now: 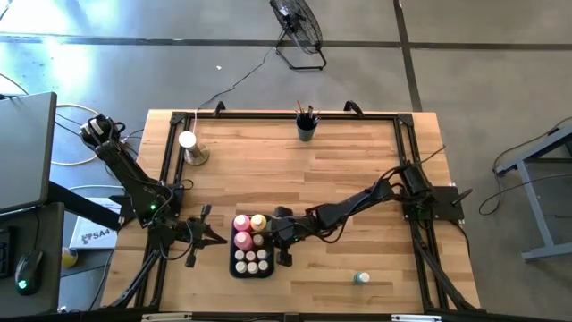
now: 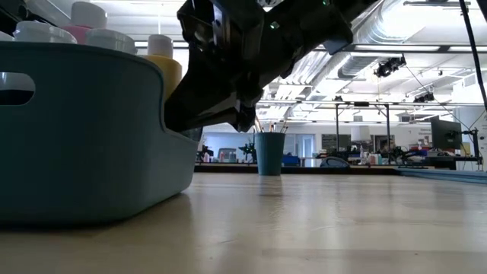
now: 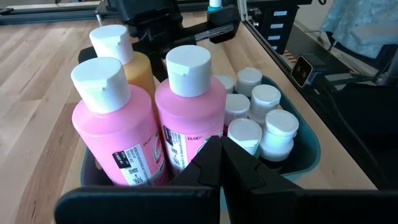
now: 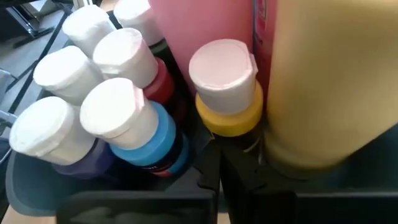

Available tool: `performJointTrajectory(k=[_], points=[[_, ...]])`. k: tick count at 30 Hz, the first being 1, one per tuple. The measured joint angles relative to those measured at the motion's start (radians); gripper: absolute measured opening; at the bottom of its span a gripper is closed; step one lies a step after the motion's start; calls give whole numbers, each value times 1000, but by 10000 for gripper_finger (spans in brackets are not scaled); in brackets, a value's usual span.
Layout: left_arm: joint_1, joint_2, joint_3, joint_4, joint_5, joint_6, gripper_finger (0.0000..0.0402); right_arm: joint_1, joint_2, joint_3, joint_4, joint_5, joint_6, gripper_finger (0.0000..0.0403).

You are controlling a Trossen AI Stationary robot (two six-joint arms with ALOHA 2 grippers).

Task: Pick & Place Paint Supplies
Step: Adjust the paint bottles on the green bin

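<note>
A dark teal tray (image 1: pixel 233 261) near the table's front holds two tall pink squeeze bottles (image 3: pixel 186 118), a tall yellow one (image 3: pixel 138 68) and several small white-capped paint bottles (image 3: pixel 264 121). My left gripper (image 3: pixel 221 155) is shut, its tips at the tray's left side, before a pink bottle. My right gripper (image 4: pixel 217 158) is shut at the tray's right rim, its tips just below a small yellow bottle (image 4: pixel 227 118) that stands in the tray beside the tall yellow bottle (image 4: pixel 323 87). One small bottle (image 1: pixel 360 278) stands alone on the table at the front right. My left gripper's shut tips stand close to the tray's left rim (image 3: pixel 93 171); whether they touch it I cannot tell. My right gripper comes slanting down from the table's right, its shut tips by the small yellow bottle's lower body (image 4: pixel 217 129); I cannot tell whether they touch it.
A dark cup (image 1: pixel 307 130) with thin paintbrushes stands at the table's far edge. A white knob on a round tan base (image 1: pixel 189 148) sits at the far left. Bare wood lies between the tray and the cup.
</note>
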Motion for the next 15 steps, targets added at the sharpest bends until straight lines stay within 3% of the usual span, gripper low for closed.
performJointTrajectory(k=[15], points=[[0,0,0,0,0,0,0,2,-8,0,-55,1,-2,2]])
